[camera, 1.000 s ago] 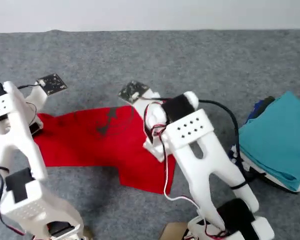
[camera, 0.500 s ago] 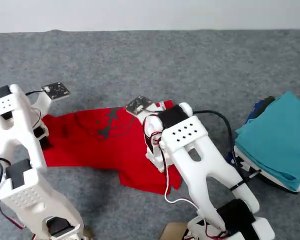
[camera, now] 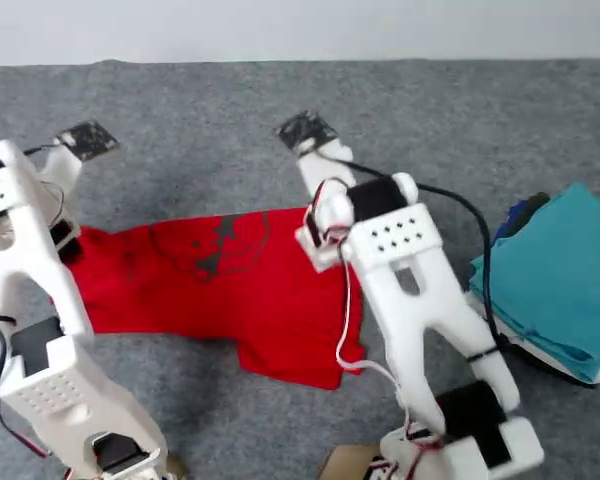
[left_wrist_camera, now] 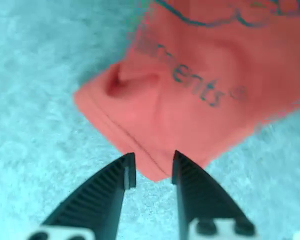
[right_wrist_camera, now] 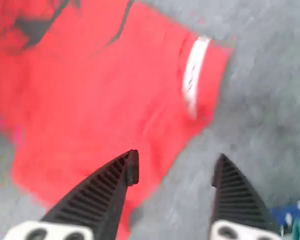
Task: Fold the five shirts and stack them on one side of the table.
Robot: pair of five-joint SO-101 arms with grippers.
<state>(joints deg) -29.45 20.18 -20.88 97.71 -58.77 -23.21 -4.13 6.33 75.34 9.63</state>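
Observation:
A red shirt (camera: 205, 285) with a dark print lies partly folded on the grey table, left of centre. In the left wrist view my left gripper (left_wrist_camera: 150, 170) hangs just over the shirt's corner (left_wrist_camera: 155, 130), its fingers a small gap apart and gripping nothing. My right gripper (right_wrist_camera: 176, 170) stands wide open above the other side of the red shirt (right_wrist_camera: 90, 100), near the white neck label (right_wrist_camera: 192, 75). A stack of folded shirts, the teal one (camera: 560, 275) on top, sits at the right edge of the table.
Grey felt (camera: 430, 120) covers the whole table, bare along the far side. The left arm's white base (camera: 65, 410) and the right arm's base (camera: 460, 440) stand at the near edge. A brown object (camera: 345, 465) pokes in at the bottom.
The right wrist has moved back toward the far side. The right gripper has come off the shirt's right edge, and the shirt now lies flatter there.

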